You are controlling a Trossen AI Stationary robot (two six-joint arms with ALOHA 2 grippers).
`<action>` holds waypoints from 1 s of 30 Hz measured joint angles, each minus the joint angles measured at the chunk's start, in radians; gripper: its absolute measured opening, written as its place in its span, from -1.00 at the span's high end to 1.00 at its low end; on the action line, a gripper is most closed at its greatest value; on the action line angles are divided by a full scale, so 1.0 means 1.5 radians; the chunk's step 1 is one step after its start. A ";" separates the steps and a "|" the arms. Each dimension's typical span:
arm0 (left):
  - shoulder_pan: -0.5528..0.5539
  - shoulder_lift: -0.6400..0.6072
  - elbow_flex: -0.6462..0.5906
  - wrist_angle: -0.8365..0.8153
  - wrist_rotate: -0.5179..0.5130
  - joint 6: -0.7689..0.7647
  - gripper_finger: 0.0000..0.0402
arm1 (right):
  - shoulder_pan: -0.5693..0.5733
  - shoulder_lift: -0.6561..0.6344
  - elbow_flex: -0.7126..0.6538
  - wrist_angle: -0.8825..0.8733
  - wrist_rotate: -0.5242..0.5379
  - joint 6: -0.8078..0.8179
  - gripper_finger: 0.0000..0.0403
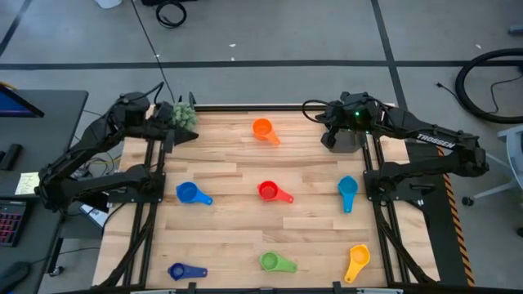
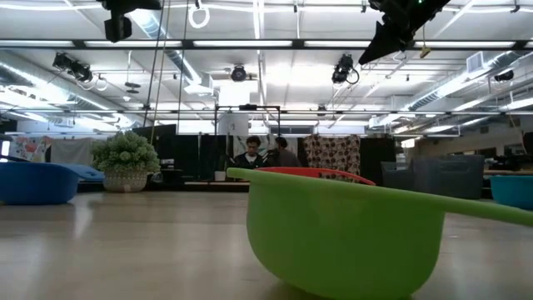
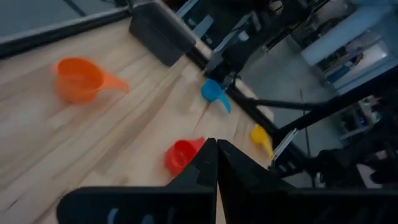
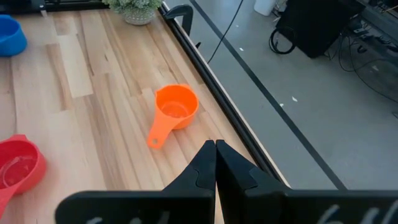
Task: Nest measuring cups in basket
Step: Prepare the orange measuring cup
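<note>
Both arms were folded back and held up at the far end of the table, one on each side. The left gripper (image 3: 216,163) was at the far left corner, up in the air, with its two dark fingers pressed tight together and nothing between them. The right gripper (image 4: 215,163) was at the far right corner, also up high, its fingers closed tight and empty too.

A fuzzy green plant (image 1: 185,115) in a pale woven pot sits at the far left corner of the wooden table (image 1: 237,175). On a dark side desk (image 1: 49,110) to the left lies a yellow note (image 1: 27,183). Two people (image 2: 265,153) sit in the room behind.
</note>
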 joint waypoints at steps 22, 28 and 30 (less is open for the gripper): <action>-0.131 0.086 0.199 -0.457 -0.142 -0.125 0.77 | -0.001 0.000 0.000 0.000 0.006 0.000 0.95; -0.157 0.097 0.199 -0.458 -0.138 -0.124 0.57 | -0.001 0.000 0.000 0.000 0.006 0.000 0.95; -0.171 0.105 0.199 -0.460 -0.138 -0.102 0.51 | -0.001 0.000 0.000 -0.001 0.006 0.000 0.94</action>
